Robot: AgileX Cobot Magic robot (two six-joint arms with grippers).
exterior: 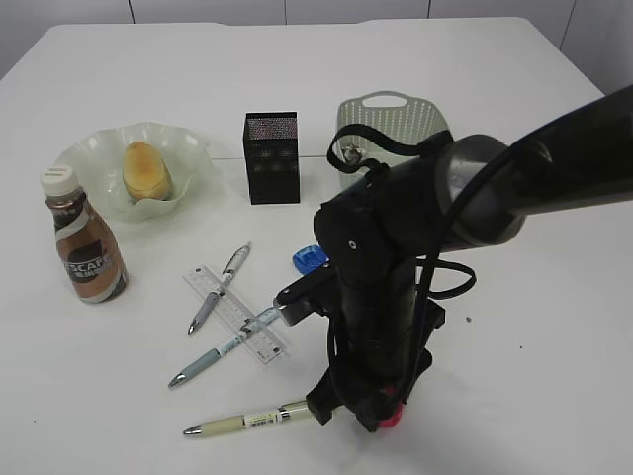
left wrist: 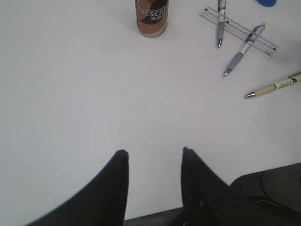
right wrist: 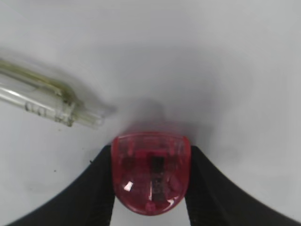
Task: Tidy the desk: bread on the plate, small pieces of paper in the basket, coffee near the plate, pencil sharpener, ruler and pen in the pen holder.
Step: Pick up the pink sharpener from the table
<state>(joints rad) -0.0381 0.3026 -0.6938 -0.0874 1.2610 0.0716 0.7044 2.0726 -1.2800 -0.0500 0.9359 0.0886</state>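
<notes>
My right gripper is shut on a red translucent pencil sharpener on the desk, a finger touching each side; it shows under the arm at the front. The end of a pale pen lies just left of it. A clear ruler lies under two silver pens. A blue sharpener sits nearby. The bread rests on the plate, the coffee beside it. My left gripper hangs open over bare desk. No paper pieces show.
The black mesh pen holder stands at mid-back, the green basket to its right, partly behind the right arm. A third pen lies at the front edge. The right arm's body blocks the desk's middle.
</notes>
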